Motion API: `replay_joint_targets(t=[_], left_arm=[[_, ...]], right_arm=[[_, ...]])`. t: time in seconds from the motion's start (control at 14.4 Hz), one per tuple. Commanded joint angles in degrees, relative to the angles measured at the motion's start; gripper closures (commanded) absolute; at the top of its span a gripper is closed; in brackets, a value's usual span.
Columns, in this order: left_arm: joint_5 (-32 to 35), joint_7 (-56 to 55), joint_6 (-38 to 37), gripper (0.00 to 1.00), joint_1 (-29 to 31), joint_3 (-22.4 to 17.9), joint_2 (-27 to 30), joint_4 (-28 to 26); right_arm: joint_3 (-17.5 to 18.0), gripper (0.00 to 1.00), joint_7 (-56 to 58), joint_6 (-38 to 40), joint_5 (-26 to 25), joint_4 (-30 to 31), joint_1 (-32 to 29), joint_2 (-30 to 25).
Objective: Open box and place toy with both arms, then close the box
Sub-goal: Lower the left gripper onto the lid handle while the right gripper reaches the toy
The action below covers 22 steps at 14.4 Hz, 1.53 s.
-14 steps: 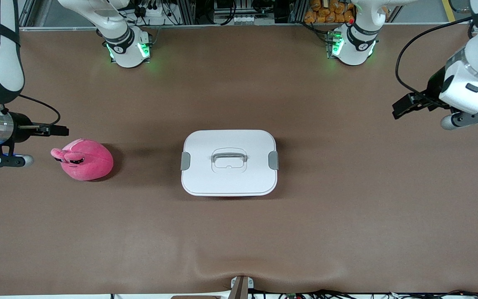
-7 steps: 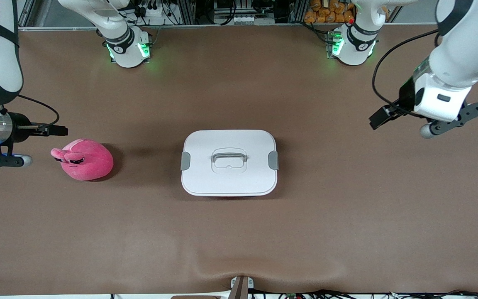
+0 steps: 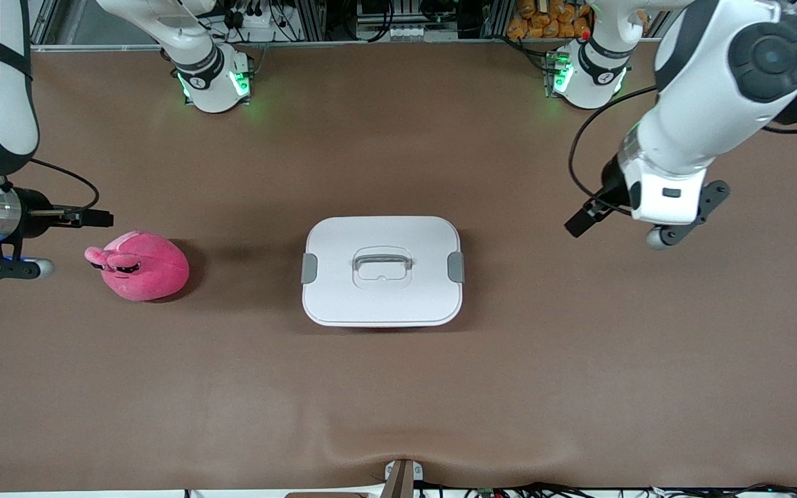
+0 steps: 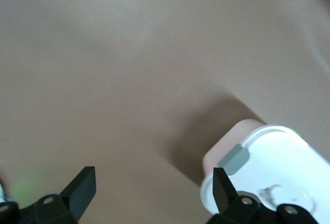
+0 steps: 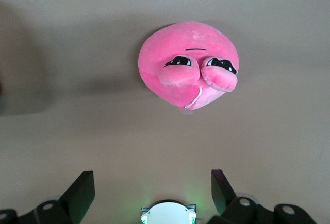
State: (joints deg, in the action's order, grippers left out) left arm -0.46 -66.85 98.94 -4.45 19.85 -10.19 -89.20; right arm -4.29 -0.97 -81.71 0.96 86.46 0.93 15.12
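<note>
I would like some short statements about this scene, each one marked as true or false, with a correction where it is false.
1. The white lid sits on the box. True.
2. The toy lies inside the box. False: it lies on the table, beside the box, toward the right arm's end.
3. The left claw is open and holds nothing. True.
4. The right claw grips the toy. False: it is open and apart from the toy.
5. The left claw touches a grey clip of the lid. False: it hovers over bare table toward the left arm's end, apart from the box.
</note>
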Motion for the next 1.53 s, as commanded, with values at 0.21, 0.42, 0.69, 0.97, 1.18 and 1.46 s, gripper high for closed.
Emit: replay_joint_targets(t=[0.21, 0.42, 0.69, 0.97, 1.18, 1.46], left_arm=[[0.1, -18.1, 6.8, 0.00, -6.6, -0.1, -4.4, 0.6], [0.1, -25.8, 10.9, 0.00, -9.5, -0.1, -6.2, 0.6], [2.6, -38.4, 14.1, 0.00, -13.7, -0.2, -11.0, 3.4], [5.4, -49.2, 15.7, 0.00, -17.0, -0.2, -14.7, 5.6], [5.6, -57.0, 17.3, 0.00, -19.0, -0.6, -16.8, 7.1], [10.6, -66.6, 20.0, 0.00, -22.4, -0.9, -18.4, 7.1]], right_arm=[[0.5, 0.00, -1.0, -1.6, -0.7, -3.8, 0.7, 5.2], [0.6, 0.00, -1.0, -2.3, -0.6, -3.9, 2.0, 6.0], [0.7, 0.00, -0.3, -1.9, 0.0, -5.8, 1.5, 5.5], [0.7, 0.00, 0.0, -4.2, -1.2, -5.4, 3.6, 6.2], [0.6, 0.00, 3.9, -12.4, -2.1, 1.0, 1.2, 7.4], [0.6, 0.00, 8.3, -17.9, -2.1, 6.2, -1.1, 7.3]])
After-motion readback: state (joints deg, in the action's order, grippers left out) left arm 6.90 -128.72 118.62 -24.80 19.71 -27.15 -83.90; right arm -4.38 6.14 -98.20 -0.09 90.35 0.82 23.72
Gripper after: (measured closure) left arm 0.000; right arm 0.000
